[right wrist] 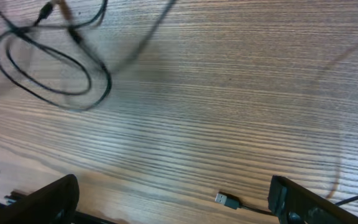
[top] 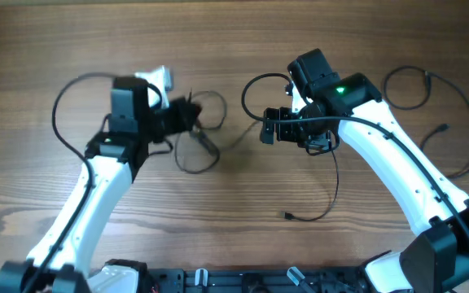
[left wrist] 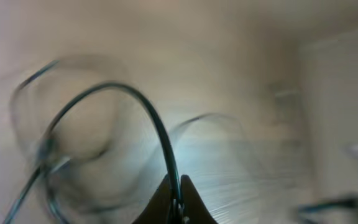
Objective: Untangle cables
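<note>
A bunch of thin black cables hangs in loose loops at centre left. My left gripper is at its top edge, and the blurred left wrist view shows it shut on one black cable that arches up and to the left. My right gripper hovers right of the bunch, and its fingers are wide open and empty. A loose cable ends in a silver-tipped USB plug, which lies between the right fingers in the right wrist view. The looped bunch shows at that view's top left.
More thin black cables lie in loops at the far right of the wooden table, with a plug end. Thicker robot cables arc off each arm. The arm bases stand along the front edge.
</note>
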Controlling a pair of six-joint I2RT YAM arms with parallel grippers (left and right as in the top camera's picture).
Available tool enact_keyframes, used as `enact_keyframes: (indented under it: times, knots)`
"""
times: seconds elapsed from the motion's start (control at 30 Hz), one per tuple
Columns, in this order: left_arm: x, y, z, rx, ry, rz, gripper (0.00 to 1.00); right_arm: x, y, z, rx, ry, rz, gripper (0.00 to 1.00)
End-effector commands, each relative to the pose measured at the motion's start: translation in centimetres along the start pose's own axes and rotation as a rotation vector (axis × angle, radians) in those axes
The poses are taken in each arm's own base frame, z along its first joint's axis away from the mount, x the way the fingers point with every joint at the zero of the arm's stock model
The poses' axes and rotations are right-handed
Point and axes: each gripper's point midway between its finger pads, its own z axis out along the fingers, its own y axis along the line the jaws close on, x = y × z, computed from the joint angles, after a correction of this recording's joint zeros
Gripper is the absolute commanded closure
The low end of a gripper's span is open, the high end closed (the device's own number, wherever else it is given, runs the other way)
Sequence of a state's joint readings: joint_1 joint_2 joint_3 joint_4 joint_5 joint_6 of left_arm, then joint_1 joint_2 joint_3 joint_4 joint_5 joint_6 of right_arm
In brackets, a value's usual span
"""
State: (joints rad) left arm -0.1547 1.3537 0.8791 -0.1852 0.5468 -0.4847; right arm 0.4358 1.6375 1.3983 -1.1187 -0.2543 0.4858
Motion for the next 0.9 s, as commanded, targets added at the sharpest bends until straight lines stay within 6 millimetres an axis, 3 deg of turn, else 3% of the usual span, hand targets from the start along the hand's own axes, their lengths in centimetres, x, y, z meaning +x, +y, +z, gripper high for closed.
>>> enact_keyframes:
  times: [0.0, 0.1, 0.27, 0.43, 0.6, 0.87]
  knots:
    - [-2.8, -10.3, -4.6, 0.380, -0.047, 0.078, 0.96, 0.1, 0.4, 0.4, -0.028, 0.019, -0.017, 0.00]
    - [-4.2, -13.4, -7.1, 0.484, -0.114, 0.107, 0.96, 0.2, 1.1, 0.4, -0.064, 0.023, -0.044, 0.00]
    - [-4.7, -15.7, -9.8, 0.537, -0.183, 0.178, 0.96, 0.0, 2.1, 0.3, -0.120, 0.020, -0.098, 0.00]
    - [-4.6, -16.8, -11.4, 0.559, -0.213, 0.211, 0.96, -1.0, 2.7, 0.2, -0.146, -0.009, 0.024, 0.00]
    - [-4.6, -17.5, -12.6, 0.571, -0.244, 0.236, 0.96, -0.8, 3.6, 0.1, -0.188, 0.025, 0.262, 0.00]
    - [-5.1, -17.0, -12.9, 0.555, -0.263, 0.236, 0.96, -1.7, 3.7, 0.6, -0.143, -0.040, 0.300, 0.00]
